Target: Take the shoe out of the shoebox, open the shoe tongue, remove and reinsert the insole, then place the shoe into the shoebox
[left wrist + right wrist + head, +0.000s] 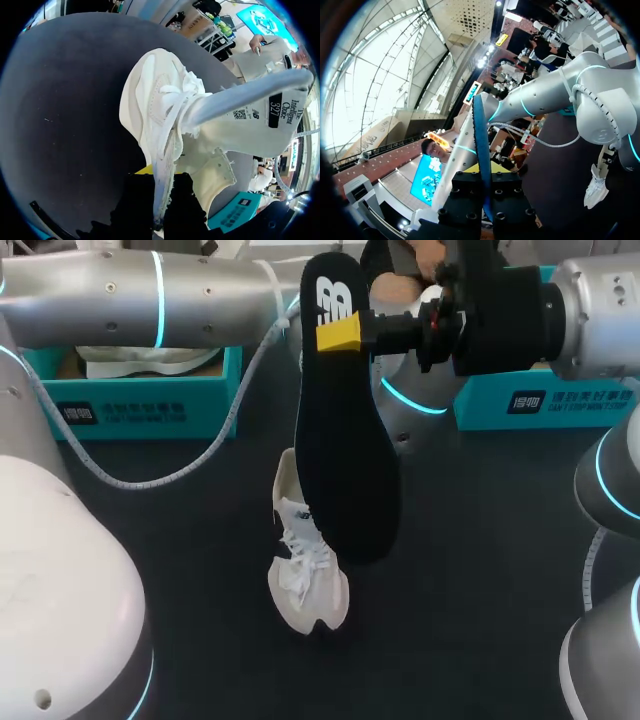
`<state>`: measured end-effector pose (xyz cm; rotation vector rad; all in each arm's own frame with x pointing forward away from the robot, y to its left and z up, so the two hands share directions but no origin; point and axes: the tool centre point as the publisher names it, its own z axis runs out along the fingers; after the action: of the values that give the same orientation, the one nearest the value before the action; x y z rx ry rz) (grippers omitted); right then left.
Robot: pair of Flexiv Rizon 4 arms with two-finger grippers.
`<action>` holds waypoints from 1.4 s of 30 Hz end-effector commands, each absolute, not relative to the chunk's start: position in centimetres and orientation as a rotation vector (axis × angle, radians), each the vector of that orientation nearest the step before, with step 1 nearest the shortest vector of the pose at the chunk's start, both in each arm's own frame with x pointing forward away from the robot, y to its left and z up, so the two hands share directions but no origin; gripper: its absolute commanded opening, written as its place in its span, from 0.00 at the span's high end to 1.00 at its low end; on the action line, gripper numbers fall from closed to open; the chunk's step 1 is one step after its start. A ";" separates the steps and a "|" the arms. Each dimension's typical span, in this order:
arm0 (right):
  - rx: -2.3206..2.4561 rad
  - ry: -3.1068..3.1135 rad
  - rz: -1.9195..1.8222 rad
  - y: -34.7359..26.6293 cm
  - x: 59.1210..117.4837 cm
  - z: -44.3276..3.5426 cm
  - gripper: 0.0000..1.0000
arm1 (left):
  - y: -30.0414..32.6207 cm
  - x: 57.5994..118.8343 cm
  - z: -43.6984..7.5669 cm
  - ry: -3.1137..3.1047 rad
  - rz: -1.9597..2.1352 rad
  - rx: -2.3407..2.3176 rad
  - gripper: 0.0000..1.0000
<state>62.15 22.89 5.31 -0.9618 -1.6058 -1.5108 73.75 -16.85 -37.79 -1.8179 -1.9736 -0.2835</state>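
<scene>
My right gripper [340,332] is raised high over the table and shut on the heel end of a black insole [345,450], which hangs down in front of the shoe. Seen from the right wrist, the insole [481,150] stands edge-on between the fingers of the right gripper [485,187]. The white shoe [305,575] sits below, toe toward the near edge. My left gripper [162,200] is shut on the shoe's collar [160,125], and the tongue [250,115] is pulled out. In the head view the insole hides the left gripper. The shoe [596,186] rests on the table.
An open teal shoebox [150,405] stands at the back left with another white shoe [150,360] inside. A second teal box part [540,400] lies at the back right. My left arm [150,290] crosses the back of the table.
</scene>
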 end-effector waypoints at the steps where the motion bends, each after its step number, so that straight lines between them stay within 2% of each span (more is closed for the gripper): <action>1: -0.964 -1.604 -1.511 23.2 62.2 5.3 1.00 | -16.8 73.7 -38.3 -1.962 -0.274 -1.827 1.00; 4: -0.964 -1.604 -1.511 23.2 62.2 5.3 1.00 | -16.8 73.7 -38.8 -1.951 -0.281 -1.820 1.00; 6: -0.964 -1.604 -1.511 23.2 62.2 5.3 1.00 | -16.8 73.6 -38.9 -1.944 -0.276 -1.821 0.55; 8: -0.964 -1.604 -1.511 23.2 62.2 5.3 1.00 | -16.7 73.5 -38.7 -1.943 -0.274 -1.823 0.05; 9: -0.964 -1.604 -1.511 23.2 62.2 5.3 1.00 | -16.7 73.5 -38.5 -1.942 -0.266 -1.827 0.00; 18: -0.964 -1.604 -1.511 23.2 62.2 5.3 1.00 | -16.5 74.4 -35.0 -2.031 -0.157 -1.883 0.00; 42: -0.964 -1.604 -1.511 23.2 62.2 5.3 1.00 | -16.0 80.3 -21.4 -2.403 0.241 -2.125 0.00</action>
<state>62.15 22.89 5.31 -0.9618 -1.6059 -1.5109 80.66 -18.03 -22.93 -2.0278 -2.2964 0.0468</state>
